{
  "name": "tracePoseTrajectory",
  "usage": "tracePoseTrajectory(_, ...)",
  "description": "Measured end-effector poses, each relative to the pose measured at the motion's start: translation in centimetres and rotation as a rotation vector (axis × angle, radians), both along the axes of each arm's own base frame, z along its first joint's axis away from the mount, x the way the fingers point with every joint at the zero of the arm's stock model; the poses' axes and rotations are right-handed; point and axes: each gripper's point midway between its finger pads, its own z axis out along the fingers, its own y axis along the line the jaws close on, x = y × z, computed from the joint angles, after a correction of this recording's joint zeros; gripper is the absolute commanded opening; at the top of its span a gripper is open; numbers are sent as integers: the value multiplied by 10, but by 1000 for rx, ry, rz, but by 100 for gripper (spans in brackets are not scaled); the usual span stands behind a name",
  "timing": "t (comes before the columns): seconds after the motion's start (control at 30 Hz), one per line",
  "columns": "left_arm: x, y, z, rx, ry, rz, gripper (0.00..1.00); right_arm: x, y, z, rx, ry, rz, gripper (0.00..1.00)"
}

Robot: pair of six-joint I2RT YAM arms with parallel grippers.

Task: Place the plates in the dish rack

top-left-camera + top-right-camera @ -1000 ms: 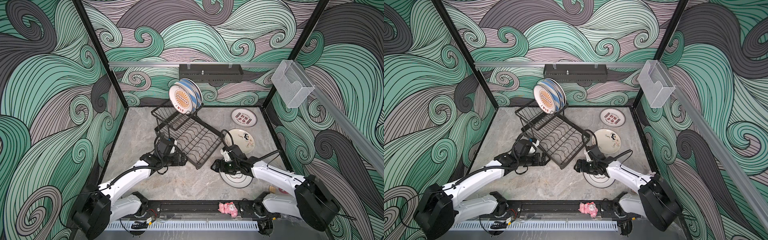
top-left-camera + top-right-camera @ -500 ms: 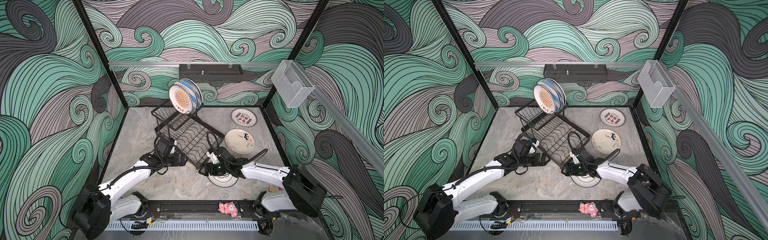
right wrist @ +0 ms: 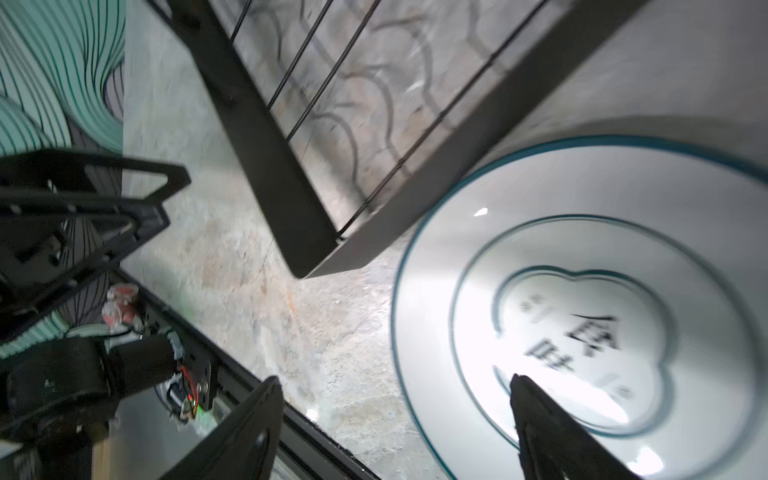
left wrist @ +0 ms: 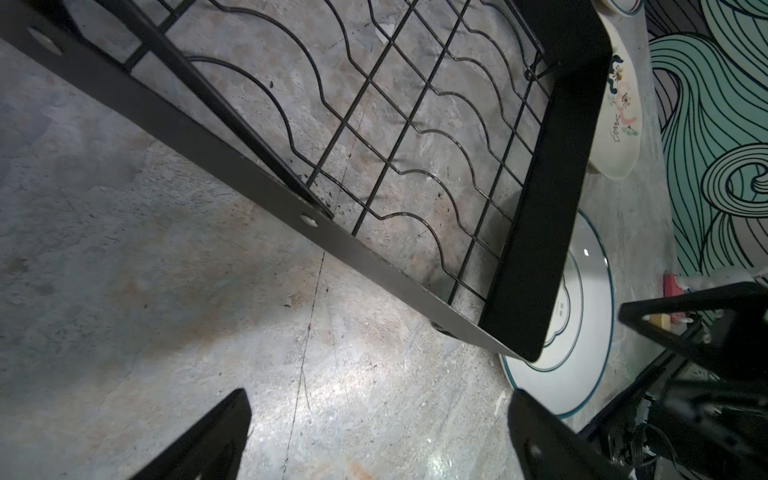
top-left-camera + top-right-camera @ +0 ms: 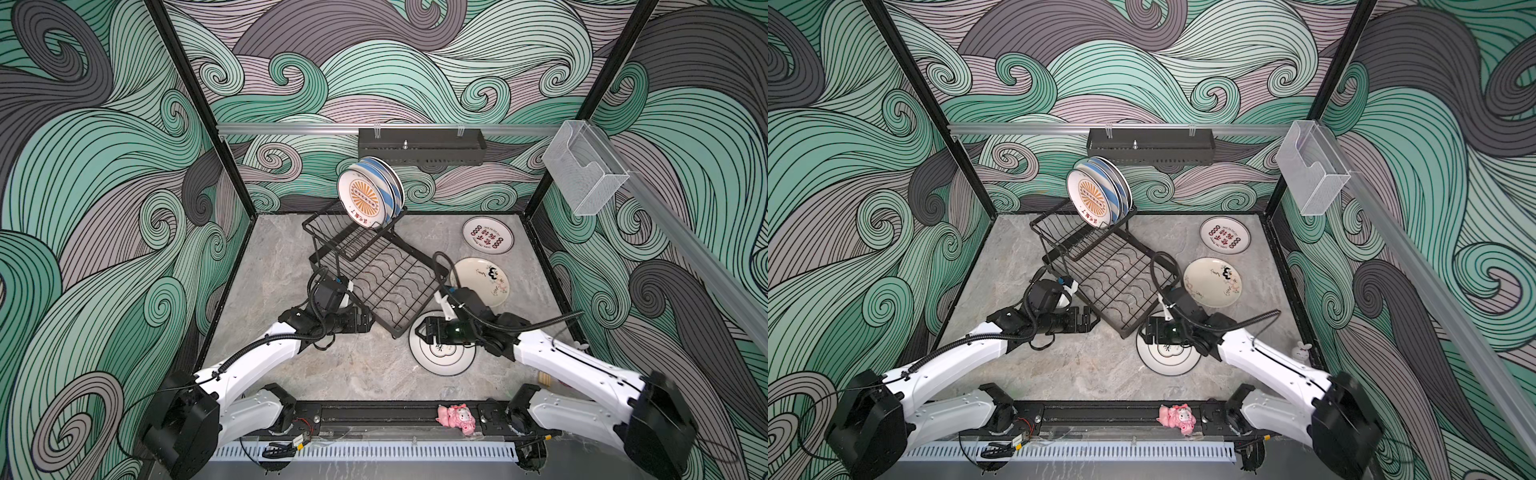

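— Fingers of the left gripper: status?
— Spread wide, nothing between them, nothing touched. They hang over bare table, just outside the rack, near its front corner.
— Right gripper?
— Also spread wide, holding nothing. In its wrist view one finger shows over the green-rimmed plate, and one shows over the table outside the rim. Contact with the plate cannot be told.
— Edges and clearance?
— Rack sits diagonally mid-table, with its raised basket toward the back. Its front corner lies just beside the green-rimmed plate's rim; touching or not cannot be told. Open table lies left of the rack and in front of it, between the two arms. Doodle plate lies flat just right of the rack base, toward the right wall. Red-lettered plate lies flat near the back right corner, apart from the doodle plate. Green-rimmed plate lies flat nearest the front, clear of the front rail.
— Count?
— Grippers, two. Rack, one. Plates flat on the table, three. Plates on edge in the basket: a sunburst plate in front, a blue-striped plate behind it, and more rims behind. That stack's number cannot be told.
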Motion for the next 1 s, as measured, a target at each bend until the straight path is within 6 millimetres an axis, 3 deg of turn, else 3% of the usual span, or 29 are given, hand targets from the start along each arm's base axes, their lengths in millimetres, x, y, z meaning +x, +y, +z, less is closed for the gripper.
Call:
tracePoseTrajectory(0.13,0,0,0,-1,-1,0,99,7,-72,-6,-127,31,-215,84)
tracePoseTrajectory(0.2,0,0,0,-1,-1,0,99,0,-91,-14,-157,59,-263,81)
tracePoseTrajectory(0.27,0,0,0,0,0,0,99,-10,-105,-24,-182,91,-292,66)
tracePoseTrajectory(0.3,0,0,0,0,0,0,98,-14,-109,-29,-186,110,-302,65)
tracePoseTrajectory(0.67,-1,0,-1,6,0,-7,99,-35,-116,-74,-121,216,-370,57)
tracePoseTrajectory(1.0,-2,1,-7,21,16,-12,99,-26,-116,-81,-62,185,-404,51)
